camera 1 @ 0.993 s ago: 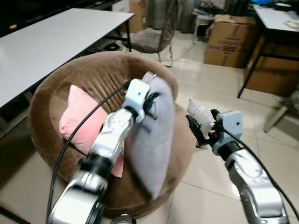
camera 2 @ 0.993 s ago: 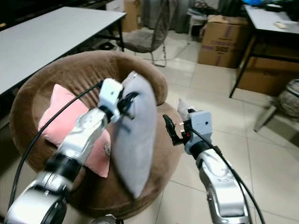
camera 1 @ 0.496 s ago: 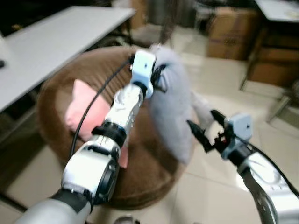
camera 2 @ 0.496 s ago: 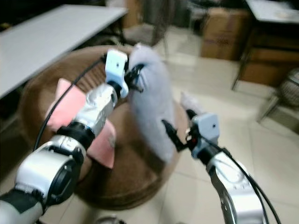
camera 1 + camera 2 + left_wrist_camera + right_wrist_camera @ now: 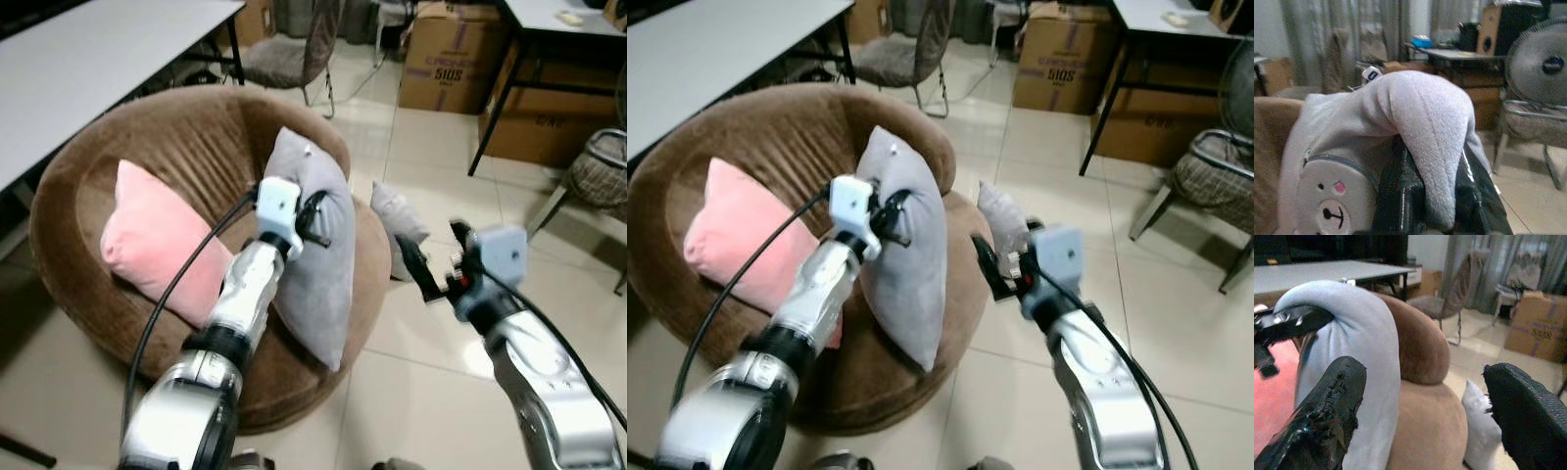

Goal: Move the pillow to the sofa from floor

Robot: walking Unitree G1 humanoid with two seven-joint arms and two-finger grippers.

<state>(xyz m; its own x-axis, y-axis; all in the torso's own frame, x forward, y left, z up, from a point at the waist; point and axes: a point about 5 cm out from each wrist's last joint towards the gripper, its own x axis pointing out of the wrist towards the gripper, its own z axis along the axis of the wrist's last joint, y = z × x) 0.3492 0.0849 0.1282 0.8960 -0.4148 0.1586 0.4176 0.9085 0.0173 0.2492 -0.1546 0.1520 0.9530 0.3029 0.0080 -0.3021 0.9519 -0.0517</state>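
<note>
A grey plush pillow (image 5: 315, 269) stands upright on the seat of the round brown sofa (image 5: 147, 147), leaning by the back rim. My left gripper (image 5: 318, 217) is shut on a fold near the pillow's top; in the left wrist view the plush bulges between the black fingers (image 5: 1398, 200). A pink pillow (image 5: 152, 245) lies on the sofa's left side. Another small grey pillow (image 5: 397, 220) lies on the tiled floor to the right of the sofa. My right gripper (image 5: 436, 257) hangs open over the floor beside the sofa's right edge, with nothing between its fingers (image 5: 1322, 416).
A white table (image 5: 88, 59) runs along the left. Behind the sofa stand a chair (image 5: 284, 54) and a cardboard box (image 5: 446, 54). A black desk leg (image 5: 490, 98) and a wicker chair (image 5: 593, 171) are at the right. Tiled floor lies open in front.
The left arm has brought the grey pillow from hanging in the air to resting on the sofa seat. The camera has shifted. The right gripper stays open.
</note>
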